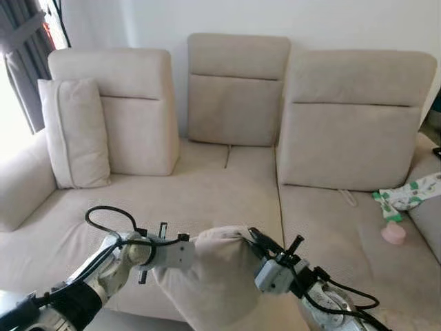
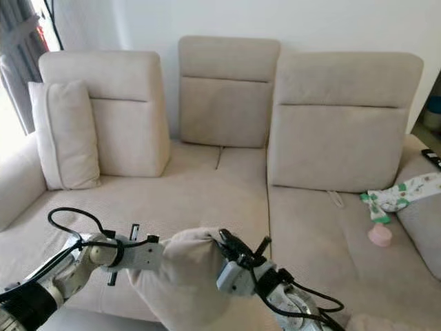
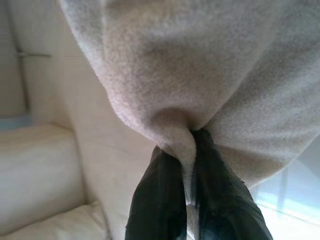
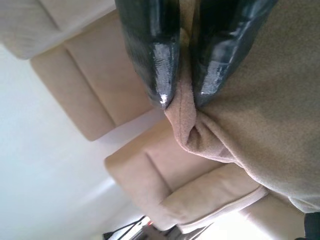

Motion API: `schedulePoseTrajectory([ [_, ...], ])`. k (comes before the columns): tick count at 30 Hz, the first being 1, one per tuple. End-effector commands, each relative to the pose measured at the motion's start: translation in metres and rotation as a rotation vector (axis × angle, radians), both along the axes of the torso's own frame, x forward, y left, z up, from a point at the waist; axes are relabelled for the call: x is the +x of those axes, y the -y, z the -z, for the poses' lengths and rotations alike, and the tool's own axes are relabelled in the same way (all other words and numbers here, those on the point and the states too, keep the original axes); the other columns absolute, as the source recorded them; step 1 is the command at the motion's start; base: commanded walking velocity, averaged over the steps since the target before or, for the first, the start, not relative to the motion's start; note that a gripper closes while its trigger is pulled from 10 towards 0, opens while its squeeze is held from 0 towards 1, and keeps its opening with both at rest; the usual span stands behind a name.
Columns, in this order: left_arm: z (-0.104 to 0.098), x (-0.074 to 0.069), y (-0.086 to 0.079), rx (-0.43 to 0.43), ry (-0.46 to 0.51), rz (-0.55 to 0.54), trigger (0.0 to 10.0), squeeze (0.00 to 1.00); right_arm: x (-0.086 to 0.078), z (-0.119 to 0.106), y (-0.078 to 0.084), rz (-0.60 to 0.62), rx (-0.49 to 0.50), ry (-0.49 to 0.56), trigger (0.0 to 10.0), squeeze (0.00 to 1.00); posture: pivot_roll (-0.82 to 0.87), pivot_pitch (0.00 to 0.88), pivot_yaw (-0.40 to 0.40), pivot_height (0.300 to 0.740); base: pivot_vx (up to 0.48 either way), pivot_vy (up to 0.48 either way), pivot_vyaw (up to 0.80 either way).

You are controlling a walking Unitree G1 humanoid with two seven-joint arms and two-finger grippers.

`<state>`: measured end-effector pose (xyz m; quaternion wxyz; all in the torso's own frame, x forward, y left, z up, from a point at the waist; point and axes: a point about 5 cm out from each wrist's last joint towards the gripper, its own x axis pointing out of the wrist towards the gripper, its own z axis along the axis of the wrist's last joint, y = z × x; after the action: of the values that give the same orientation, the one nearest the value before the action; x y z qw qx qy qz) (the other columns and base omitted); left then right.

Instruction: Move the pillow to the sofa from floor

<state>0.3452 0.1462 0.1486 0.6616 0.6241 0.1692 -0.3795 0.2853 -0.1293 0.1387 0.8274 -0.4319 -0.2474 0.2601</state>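
You see the pillow (image 3: 200, 65) as beige cloth with a matt, slightly fuzzy nap, creased where it is pinched. The sofa (image 1: 234, 186) wears a similar matt beige fabric with a fine woven grain on the seat. The right gripper (image 4: 182, 102) has smooth, glossy black fingers (image 4: 155, 60); the left gripper (image 3: 190, 137) looks duller black. Your arms are silver metal with black rubbery cables (image 1: 103, 221).
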Motion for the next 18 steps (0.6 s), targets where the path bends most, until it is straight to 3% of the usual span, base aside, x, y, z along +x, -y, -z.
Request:
schedulePoseTrajectory([
  [1, -0.008, 0.003, -0.002, 0.014, 0.047, -0.014, 10.0, 0.00, 0.001, -0.028, -0.003, -0.025, 0.072, 0.112, 10.0, 0.00, -0.01, 0.000, 0.011, 0.740, 0.000, 0.000, 0.00],
  [6, -0.035, 0.012, 0.007, -0.061, 0.161, -0.033, 10.0, 0.00, 0.003, -0.030, -0.003, -0.010, 0.085, 0.112, 10.0, 0.00, -0.01, 0.000, 0.011, 0.740, 0.000, 0.000, 0.00],
  [7, -0.042, 0.014, 0.010, -0.092, 0.185, -0.037, 10.0, 0.00, 0.005, -0.026, -0.002, 0.006, 0.091, 0.074, 10.0, 0.00, -0.02, 0.000, 0.011, 0.740, 0.000, 0.000, 0.00],
  [12, -0.033, 0.011, 0.022, -0.120, 0.132, 0.005, 10.0, 0.00, 0.006, -0.010, -0.003, 0.026, 0.082, -0.030, 10.0, 0.00, -0.02, 0.000, 0.013, 0.740, 0.000, 0.000, 0.00],
  [18, -0.023, 0.004, 0.038, -0.167, 0.084, 0.041, 10.0, 0.00, -0.001, -0.005, -0.008, -0.009, 0.086, -0.055, 10.0, 0.00, -0.03, 0.000, 0.014, 0.740, 0.000, 0.000, 0.00],
])
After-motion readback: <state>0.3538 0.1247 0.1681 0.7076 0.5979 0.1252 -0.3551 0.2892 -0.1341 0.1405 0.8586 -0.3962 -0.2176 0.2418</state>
